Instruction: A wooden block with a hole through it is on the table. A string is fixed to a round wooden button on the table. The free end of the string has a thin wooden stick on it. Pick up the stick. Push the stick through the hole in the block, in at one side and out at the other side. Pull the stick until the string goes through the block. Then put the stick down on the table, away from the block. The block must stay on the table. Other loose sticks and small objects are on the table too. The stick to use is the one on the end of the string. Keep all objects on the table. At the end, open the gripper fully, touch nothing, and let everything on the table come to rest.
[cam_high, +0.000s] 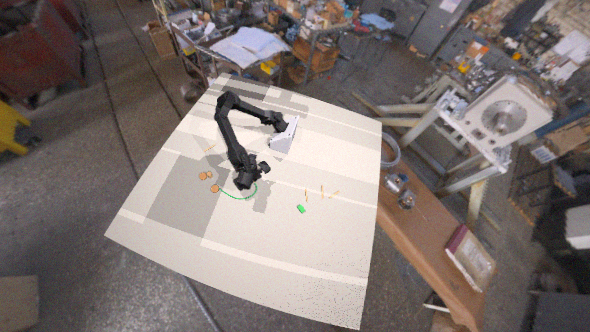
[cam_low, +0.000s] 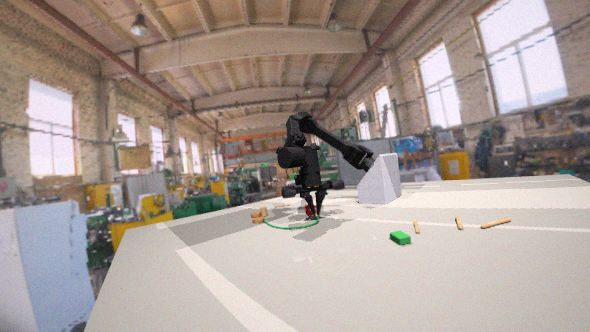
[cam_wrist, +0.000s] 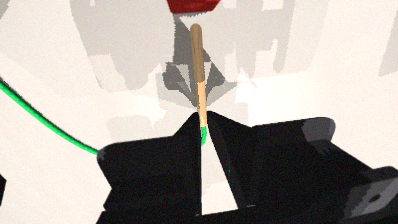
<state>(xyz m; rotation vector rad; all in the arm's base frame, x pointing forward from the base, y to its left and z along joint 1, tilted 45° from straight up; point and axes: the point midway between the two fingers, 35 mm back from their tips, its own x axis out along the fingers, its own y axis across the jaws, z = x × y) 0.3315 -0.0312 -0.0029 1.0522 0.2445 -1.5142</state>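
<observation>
Broadly, the pale cream-and-grey worktop (cam_high: 280, 260) carries everything, and the black six-joint arm (cam_high: 231, 135) reaches from its light grey wedge-shaped base (cam_high: 285, 135) down toward the worktop's left-middle part. Only the top view lays out the whole spread: three round wooden buttons (cam_high: 205, 175) left of the arm, the green string (cam_high: 235, 196) curving from the nearest button (cam_high: 215, 188) round to the black hand (cam_high: 245, 182), three loose wooden sticks (cam_high: 321, 192) well apart to the right, another loose stick (cam_high: 209, 148) to the upper left, and a small green block (cam_high: 301, 208) near the three.

From the exterior view the hand (cam_low: 314, 214) points straight down, fingertips just above the worktop, with a bit of red (cam_low: 308, 210) showing behind them.

Solely the wrist view shows the grasp: the hand (cam_wrist: 203, 125) is clamped on the thin wooden stick (cam_wrist: 198, 65) at its string end. That stick's long axis runs up the picture, straight out from the fingertips, its free tip aimed at the red wooden block (cam_wrist: 192, 6), which is cut off by the top edge. Whether tip and block touch cannot be told.
</observation>
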